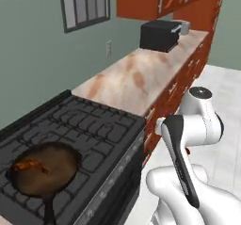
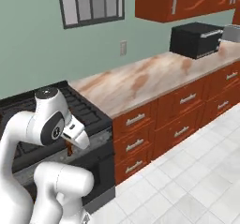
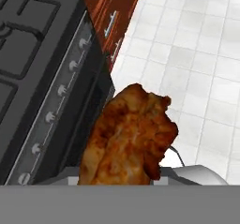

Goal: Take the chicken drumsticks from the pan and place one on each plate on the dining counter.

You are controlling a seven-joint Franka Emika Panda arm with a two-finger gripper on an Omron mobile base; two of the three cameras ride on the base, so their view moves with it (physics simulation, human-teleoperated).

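Here, at the stove (image 1: 89,134): black grates on top, a row of knobs along the front edge. On the near-left grates, seen from the left base view, the pan (image 1: 44,167), round and dark, handle toward the stove's front. Inside the pan, toward its left rim, one chicken drumstick (image 1: 29,166), orange-brown, lying flat.

In front of the stove and off its front edge, above the white tiled floor (image 3: 197,54), the second drumstick (image 3: 129,141), glossy and brown, standing up large in the hand view. Gripper (image 3: 126,178) clenched around its lower end; fingertips themselves partly hidden behind the meat. Also a sliver of orange-brown under the white hand in the right base view, just before the stove's front panel (image 2: 70,148); likewise a small reddish speck beside the wrist in the left base view (image 1: 188,150).

Right of the stove, a wall counter (image 1: 141,76) with a beige top veined in reddish brown, red-brown drawers (image 2: 136,143) beneath it with steel handles. At the far end of that counter from the stove, a black box-shaped appliance (image 1: 159,35), a smaller grey one (image 2: 230,33) just beside it. Above the counter, red-brown wall cabinets (image 2: 183,0); behind the stove's right end, a barred window (image 1: 84,5) in the green wall.
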